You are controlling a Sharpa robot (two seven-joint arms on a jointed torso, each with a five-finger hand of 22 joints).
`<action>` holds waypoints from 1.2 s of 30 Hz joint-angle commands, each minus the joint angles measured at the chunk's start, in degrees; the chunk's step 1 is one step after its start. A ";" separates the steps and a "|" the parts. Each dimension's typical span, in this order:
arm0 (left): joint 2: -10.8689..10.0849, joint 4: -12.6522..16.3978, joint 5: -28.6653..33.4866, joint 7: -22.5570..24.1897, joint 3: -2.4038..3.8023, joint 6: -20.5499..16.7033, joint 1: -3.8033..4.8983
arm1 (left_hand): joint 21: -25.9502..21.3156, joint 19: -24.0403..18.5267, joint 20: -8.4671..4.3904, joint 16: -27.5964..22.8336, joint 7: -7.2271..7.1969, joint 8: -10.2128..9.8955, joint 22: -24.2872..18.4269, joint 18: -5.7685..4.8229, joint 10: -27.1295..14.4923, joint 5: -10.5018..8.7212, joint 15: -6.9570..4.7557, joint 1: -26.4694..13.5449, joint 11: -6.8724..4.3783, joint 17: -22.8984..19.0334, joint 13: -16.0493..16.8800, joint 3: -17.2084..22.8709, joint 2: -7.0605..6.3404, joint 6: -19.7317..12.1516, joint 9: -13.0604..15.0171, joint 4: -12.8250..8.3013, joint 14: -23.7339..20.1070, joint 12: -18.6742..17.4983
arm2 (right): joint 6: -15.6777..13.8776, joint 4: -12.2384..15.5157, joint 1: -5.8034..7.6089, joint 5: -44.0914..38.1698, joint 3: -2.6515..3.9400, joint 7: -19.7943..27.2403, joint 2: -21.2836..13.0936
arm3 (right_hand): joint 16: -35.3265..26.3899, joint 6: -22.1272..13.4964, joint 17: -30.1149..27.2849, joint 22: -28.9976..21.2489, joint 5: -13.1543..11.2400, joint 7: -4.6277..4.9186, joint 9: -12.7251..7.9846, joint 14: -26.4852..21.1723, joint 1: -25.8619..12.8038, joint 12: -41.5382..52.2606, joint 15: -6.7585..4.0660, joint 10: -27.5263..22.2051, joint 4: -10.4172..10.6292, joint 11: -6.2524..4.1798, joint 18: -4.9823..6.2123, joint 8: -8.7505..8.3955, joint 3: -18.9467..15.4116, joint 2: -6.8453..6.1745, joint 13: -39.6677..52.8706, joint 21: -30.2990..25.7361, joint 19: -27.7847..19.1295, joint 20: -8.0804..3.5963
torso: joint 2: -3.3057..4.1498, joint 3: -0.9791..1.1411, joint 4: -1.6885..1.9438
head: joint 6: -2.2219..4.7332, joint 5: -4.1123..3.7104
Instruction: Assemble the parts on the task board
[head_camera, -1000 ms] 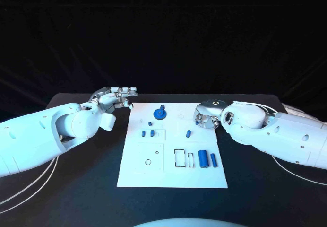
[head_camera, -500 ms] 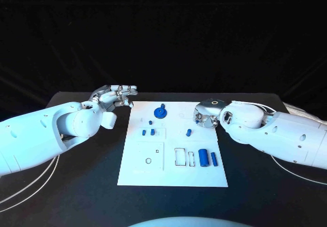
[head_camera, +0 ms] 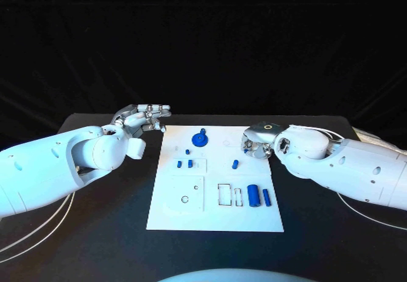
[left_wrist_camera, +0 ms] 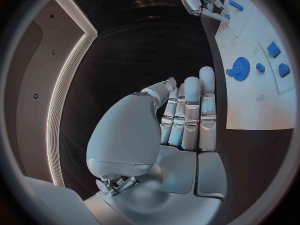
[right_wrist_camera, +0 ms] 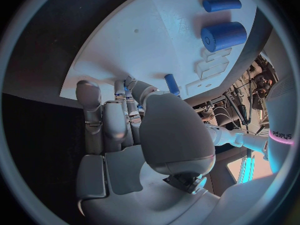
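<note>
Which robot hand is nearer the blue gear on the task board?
Left, narrowly. The left robot hand hovers off the board's far left corner beside the blue gear; the right robot hand sits at the task board's right edge.

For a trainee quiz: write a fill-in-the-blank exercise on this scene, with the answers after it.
1. The blue gear lies on the white task ____.
2. The left hand hovers over the ____ table, beside the task board.
3. The thick blue cylinder lies on its ____, next to the thin blue rod.
4. The right hand is at the board's ____ edge.

Answers: board; black; side; right
</note>
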 commanded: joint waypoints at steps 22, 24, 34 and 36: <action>0.30 -0.11 -0.46 0.49 0.03 0.32 0.00 | -0.38 0.62 0.02 0.20 0.23 0.23 -0.17 0.69 -0.31 0.28 0.13 0.16 -0.16 -0.36 -0.09 -0.04 0.23 0.02 -0.22 -0.32 0.35 0.50 | -10.06 7.29 0.96 4.71 0.98 -0.79 -4.12 | 0.31 0.17 -0.01 0.33 -0.30 0.39 0.32 1.87 -0.52 -1.17 -0.29 0.31 -0.40 0.34 -0.66 -0.15 0.97 -0.04 -0.05 0.58 0.53 0.01 | 0.01 0.02 0.01 | 0.36 0.29; 0.31 -0.09 -0.46 0.46 0.03 0.34 -0.03 | -0.38 0.62 0.02 0.20 0.23 0.23 -0.17 0.69 -0.31 0.28 0.13 0.16 -0.16 -0.36 -0.09 -0.04 0.23 0.02 -0.22 -0.32 0.35 0.50 | -9.69 8.75 0.91 5.21 1.00 -0.74 -4.16 | 0.32 0.17 -0.01 0.35 -0.29 0.40 0.32 1.87 -0.52 -1.18 -0.29 0.31 -0.40 0.34 -0.66 -0.15 0.97 -0.05 -0.05 0.59 0.54 0.01 | 0.04 0.05 -0.03 | 0.31 0.44; 0.58 0.83 -0.61 0.55 0.03 0.55 -0.27 | -0.38 0.62 0.02 0.20 0.23 0.23 -0.17 0.69 -0.31 0.28 0.13 0.16 -0.16 -0.36 -0.09 -0.04 0.23 0.02 -0.22 -0.32 0.35 0.50 | -6.65 15.22 -0.04 5.57 0.89 -0.89 -1.74 | 0.35 0.14 0.02 0.32 -0.24 0.53 0.33 1.84 -0.59 -1.41 -0.26 0.31 -0.50 0.45 -0.65 -0.23 1.24 -0.02 -0.05 0.61 0.51 0.01 | 0.01 -0.08 0.07 | 0.10 1.47; 0.64 1.07 -0.62 0.53 0.03 0.61 -0.37 | -0.41 0.63 0.03 0.20 0.26 0.21 -0.20 0.68 -0.41 0.29 0.15 0.13 -0.13 -0.43 -0.11 -0.02 0.26 -0.07 -0.24 -0.32 0.34 0.53 | -6.25 15.67 -0.36 5.34 0.79 -0.85 -0.72 | 0.34 0.07 0.01 0.34 -0.17 0.63 0.32 1.81 -0.58 -1.58 -0.23 0.29 -0.61 0.50 -0.66 -0.32 1.45 -0.01 -0.06 0.65 0.49 0.03 | -0.01 -0.09 -0.01 | -0.14 1.90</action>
